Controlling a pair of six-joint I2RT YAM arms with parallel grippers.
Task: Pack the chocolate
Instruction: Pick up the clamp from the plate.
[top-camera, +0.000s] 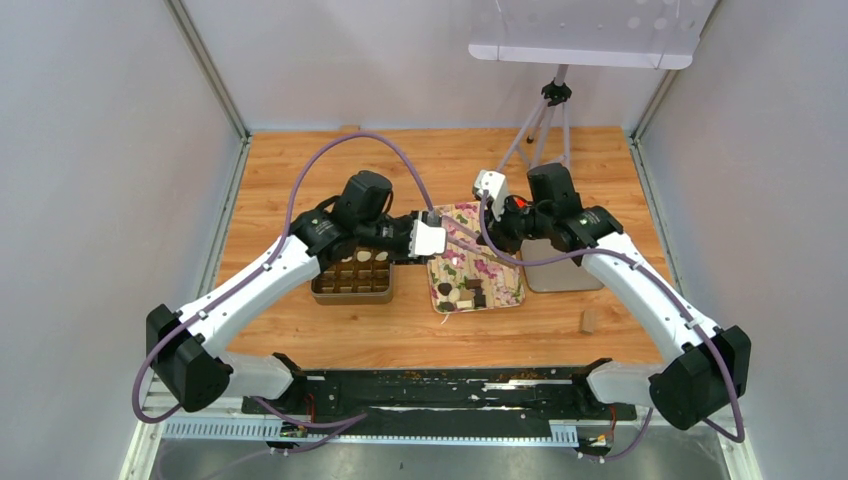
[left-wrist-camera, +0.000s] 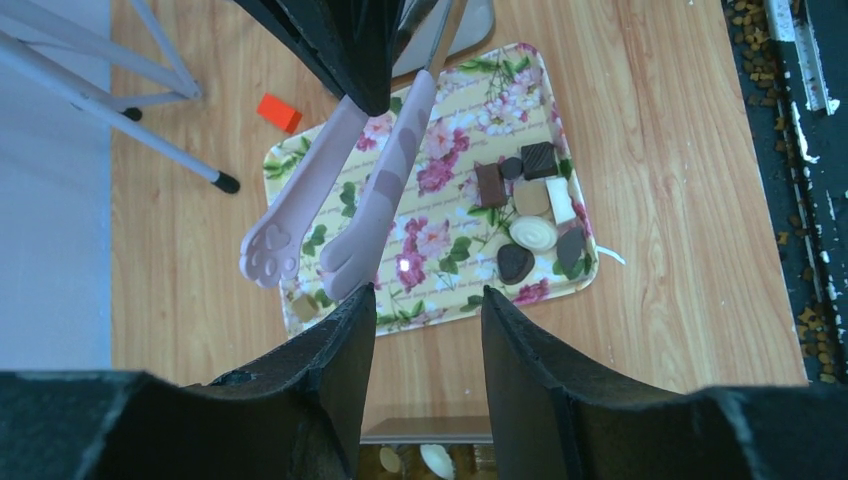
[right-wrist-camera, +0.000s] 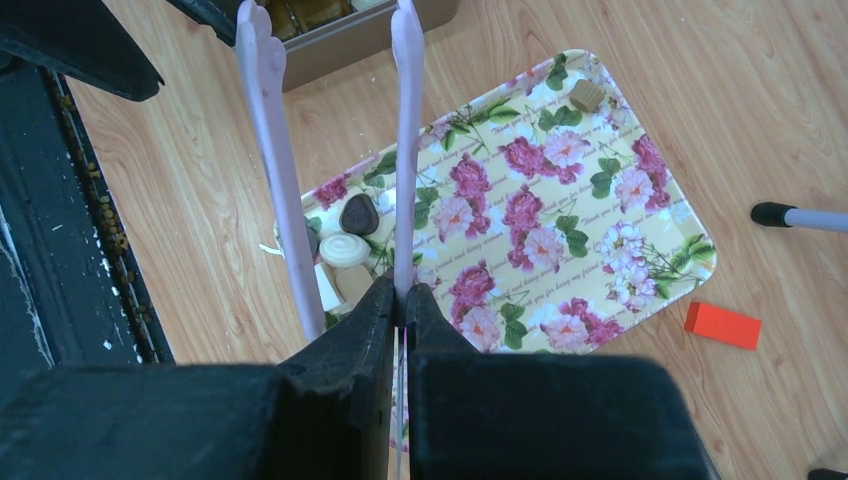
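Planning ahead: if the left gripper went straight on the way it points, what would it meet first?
Probably a bare stretch of the floral tray, not the chocolate. The pink tongs hang close beside that line; depth is unclear, so they might come first.

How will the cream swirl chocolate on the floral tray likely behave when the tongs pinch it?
The cream swirl chocolate looks domed and glossy, so the tongs may slip off it. Small and probably light, it could skid across the tray. It sits among neighbouring pieces, which may get nudged.
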